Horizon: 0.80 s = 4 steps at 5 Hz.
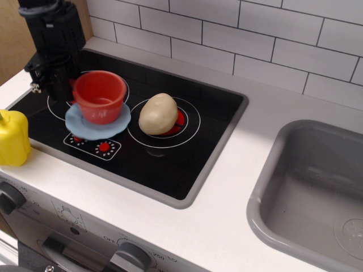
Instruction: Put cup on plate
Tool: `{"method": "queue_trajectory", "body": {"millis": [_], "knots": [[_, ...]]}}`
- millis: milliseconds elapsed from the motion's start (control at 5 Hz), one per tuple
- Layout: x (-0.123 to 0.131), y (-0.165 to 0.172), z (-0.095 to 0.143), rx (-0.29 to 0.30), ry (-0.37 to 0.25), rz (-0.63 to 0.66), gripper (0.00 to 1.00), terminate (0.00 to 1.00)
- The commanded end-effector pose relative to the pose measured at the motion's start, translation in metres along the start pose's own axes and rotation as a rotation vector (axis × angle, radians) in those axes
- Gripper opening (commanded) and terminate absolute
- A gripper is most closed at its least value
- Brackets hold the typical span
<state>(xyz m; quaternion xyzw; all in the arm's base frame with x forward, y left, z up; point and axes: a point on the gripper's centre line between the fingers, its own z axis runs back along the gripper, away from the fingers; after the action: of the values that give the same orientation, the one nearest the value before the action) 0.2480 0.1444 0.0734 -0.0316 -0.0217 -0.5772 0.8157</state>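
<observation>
The red-orange cup stands on the light blue scalloped plate on the front-left of the black stovetop. The cup leans slightly. My black gripper is at the cup's left side, low over the stove, and seems to be opening at the cup's handle side. The handle itself is hidden behind the cup and the fingers.
A beige potato lies on the right burner, just right of the plate. A yellow pepper stands at the counter's left edge. A grey sink is at the right. The white tiled wall runs behind.
</observation>
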Motion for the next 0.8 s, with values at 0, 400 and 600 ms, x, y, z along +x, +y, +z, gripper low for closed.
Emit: {"method": "queue_trajectory", "body": {"millis": [0,400,600], "knots": [[-0.004,0.015,0.031,0.047,-0.001,0.072,1.00,0.00],[0.009,0.031,0.072,0.065,-0.070,0.189,1.00,0.00],[0.009,0.031,0.072,0.065,-0.070,0.189,1.00,0.00]]}}
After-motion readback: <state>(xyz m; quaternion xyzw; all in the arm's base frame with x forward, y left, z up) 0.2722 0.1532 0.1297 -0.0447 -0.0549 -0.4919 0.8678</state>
